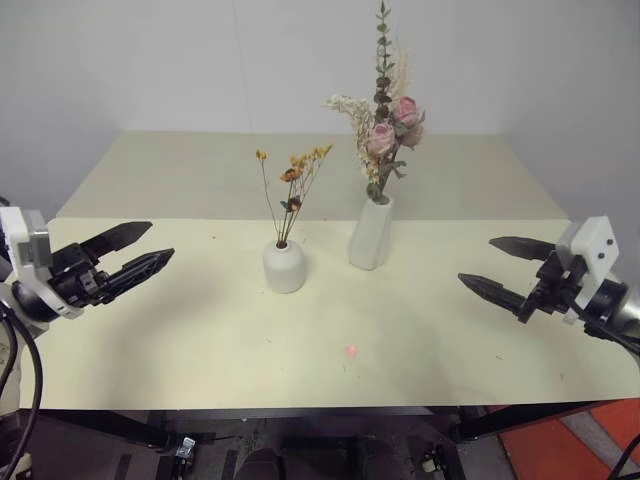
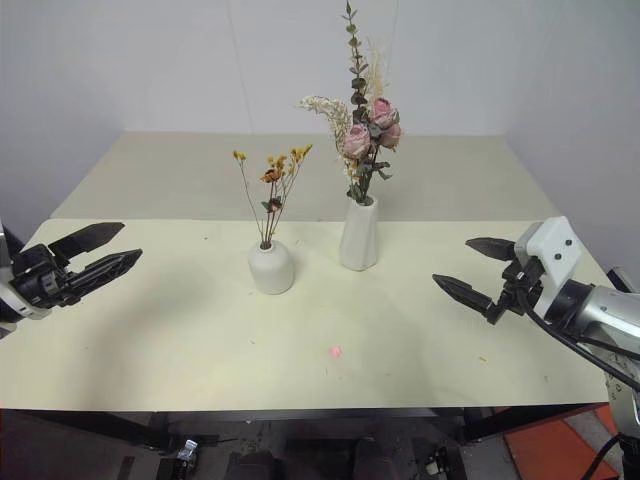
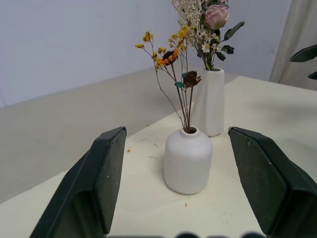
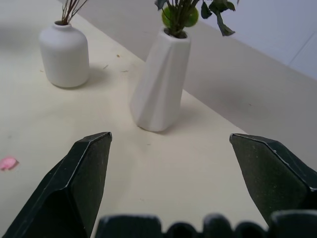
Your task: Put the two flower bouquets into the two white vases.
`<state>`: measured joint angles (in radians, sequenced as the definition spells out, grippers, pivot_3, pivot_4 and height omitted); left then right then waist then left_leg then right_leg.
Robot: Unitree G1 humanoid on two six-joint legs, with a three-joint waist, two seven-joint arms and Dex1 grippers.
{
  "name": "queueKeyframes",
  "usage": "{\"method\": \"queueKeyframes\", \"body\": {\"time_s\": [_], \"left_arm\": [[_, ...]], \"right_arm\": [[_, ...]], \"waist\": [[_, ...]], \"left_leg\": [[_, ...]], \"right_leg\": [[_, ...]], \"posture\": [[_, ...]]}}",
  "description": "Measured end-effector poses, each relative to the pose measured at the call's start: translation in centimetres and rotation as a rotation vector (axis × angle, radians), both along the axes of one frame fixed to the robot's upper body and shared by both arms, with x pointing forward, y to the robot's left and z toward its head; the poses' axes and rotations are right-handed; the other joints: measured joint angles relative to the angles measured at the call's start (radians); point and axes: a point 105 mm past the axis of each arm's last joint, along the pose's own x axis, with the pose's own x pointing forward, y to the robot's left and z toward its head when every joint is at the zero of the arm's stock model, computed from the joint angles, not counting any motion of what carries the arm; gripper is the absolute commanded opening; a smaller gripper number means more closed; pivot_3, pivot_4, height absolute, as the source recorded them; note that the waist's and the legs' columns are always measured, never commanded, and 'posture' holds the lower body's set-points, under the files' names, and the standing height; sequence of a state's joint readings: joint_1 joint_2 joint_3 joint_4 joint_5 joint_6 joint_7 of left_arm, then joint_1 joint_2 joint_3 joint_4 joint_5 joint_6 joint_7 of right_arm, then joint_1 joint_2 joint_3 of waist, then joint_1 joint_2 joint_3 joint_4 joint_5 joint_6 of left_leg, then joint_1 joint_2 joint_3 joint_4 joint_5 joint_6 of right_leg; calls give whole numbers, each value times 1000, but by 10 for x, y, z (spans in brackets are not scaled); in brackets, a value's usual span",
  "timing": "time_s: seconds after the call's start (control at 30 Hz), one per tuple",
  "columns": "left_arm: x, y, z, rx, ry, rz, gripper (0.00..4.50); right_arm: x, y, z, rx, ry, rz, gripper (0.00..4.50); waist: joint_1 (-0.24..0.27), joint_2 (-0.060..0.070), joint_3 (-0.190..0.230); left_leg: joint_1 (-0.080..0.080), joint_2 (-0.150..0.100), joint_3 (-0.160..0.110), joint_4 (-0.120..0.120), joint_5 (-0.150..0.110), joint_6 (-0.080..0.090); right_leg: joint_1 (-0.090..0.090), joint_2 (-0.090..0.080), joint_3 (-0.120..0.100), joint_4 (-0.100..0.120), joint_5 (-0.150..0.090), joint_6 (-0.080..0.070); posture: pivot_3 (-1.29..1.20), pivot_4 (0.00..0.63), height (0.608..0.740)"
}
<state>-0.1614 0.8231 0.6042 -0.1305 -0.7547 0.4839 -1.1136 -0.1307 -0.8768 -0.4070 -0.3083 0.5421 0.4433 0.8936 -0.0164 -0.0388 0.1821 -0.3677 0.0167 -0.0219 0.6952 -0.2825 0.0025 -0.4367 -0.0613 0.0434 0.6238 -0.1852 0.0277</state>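
A thin bunch of small orange-yellow dried flowers (image 1: 293,185) stands upright in the short rounded white vase (image 1: 284,266) near the table's middle. Just right of it, the large bouquet of pink roses, cream sprigs and eucalyptus (image 1: 385,125) stands in the taller slim white vase (image 1: 371,234). My left gripper (image 1: 148,250) hovers open over the table's left side, well apart from the vases, nothing between its fingers. Over the right side my right gripper (image 1: 505,265) is open and empty too, pointing toward the vases.
The pale table (image 1: 200,340) is backed by a white wall. A small pink petal (image 1: 352,351) lies on the table in front of the vases. Beyond the front right corner, an orange floor patch (image 1: 560,450) shows.
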Motion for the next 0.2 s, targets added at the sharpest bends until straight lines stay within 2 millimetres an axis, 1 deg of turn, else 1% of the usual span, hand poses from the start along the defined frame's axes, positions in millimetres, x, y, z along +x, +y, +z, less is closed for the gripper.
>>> {"method": "queueKeyframes", "body": {"time_s": [0.2], "left_arm": [[-7,1,11,26,2,-4,3572]], "right_arm": [[0,4,1,2,-9,15,4500]], "waist": [[0,0,0]], "left_leg": [[0,0,0,0,0,0]], "right_leg": [[0,0,0,0,0,0]], "posture": [[0,150,740]]}}
